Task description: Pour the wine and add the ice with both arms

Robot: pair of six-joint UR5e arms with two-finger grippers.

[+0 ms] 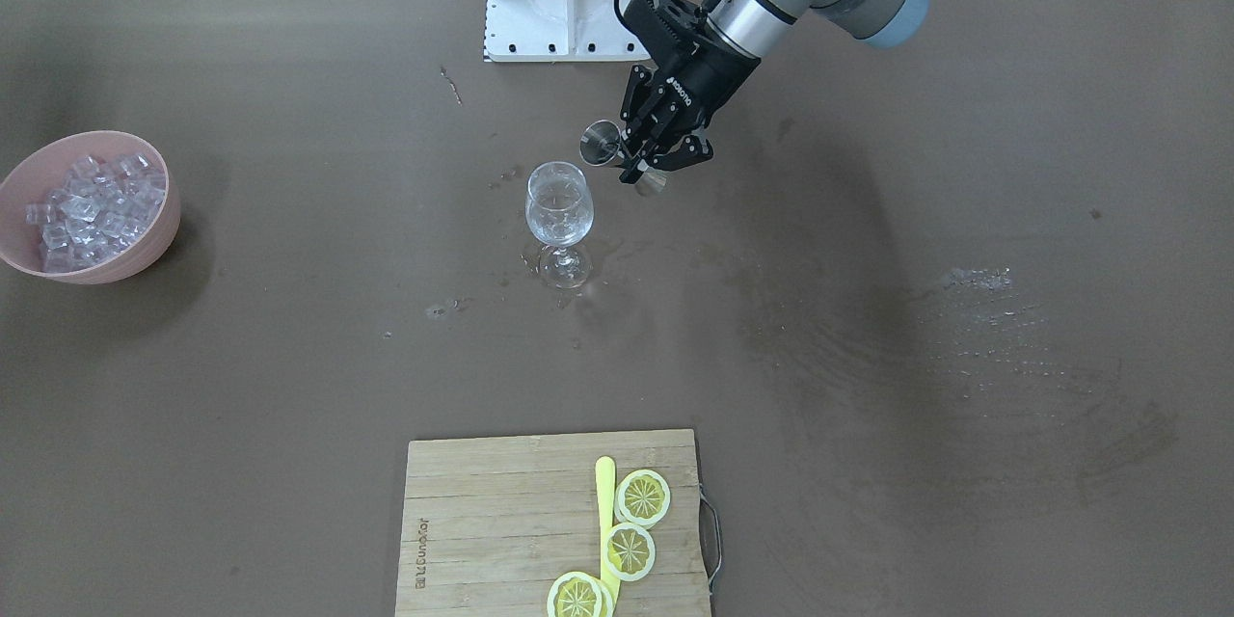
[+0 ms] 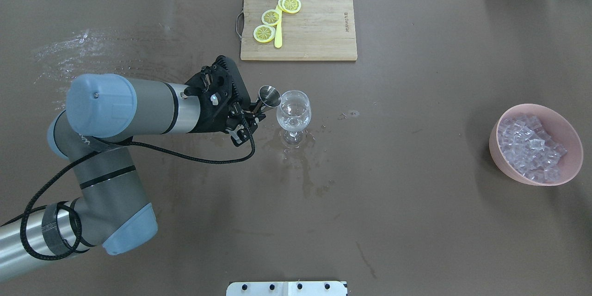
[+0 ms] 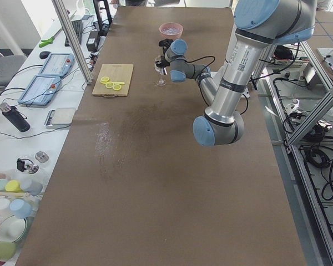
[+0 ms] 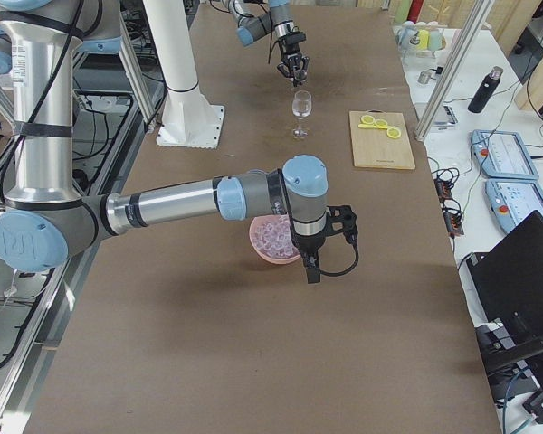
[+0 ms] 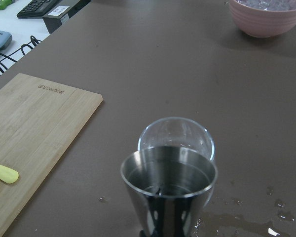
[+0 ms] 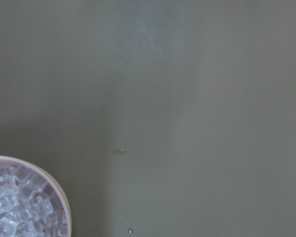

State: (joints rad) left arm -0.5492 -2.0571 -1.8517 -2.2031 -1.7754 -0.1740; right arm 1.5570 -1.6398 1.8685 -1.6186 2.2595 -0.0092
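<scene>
Brown tabletop (image 2: 416, 194), seen from overhead: the left end effector (image 2: 252, 113), lettered ROBOTIQ, is clenched on a steel jigger (image 2: 268, 96), its long axis tipped toward 3 o'clock, mouth just beside the rim of the wine glass (image 2: 293, 110). Well apart at 3 o'clock, ice (image 2: 532, 145) fills a pink bowl (image 2: 497, 148). The right end effector (image 4: 309, 269) hangs nearer it; its grip is empty, but whether open or closed I cannot tell. The stamp on the cutting board (image 2: 314, 37) is too small to read.

Clear stemmed glass (image 2: 293, 110) upright mid-table; steel jigger (image 2: 268, 96) tipped mouth-first just beside its rim, clamped at the waist in left gripper (image 2: 253, 112); ice (image 2: 532, 148), small clear cubes, heaped in pink bowl (image 2: 508, 170) well apart.
</scene>
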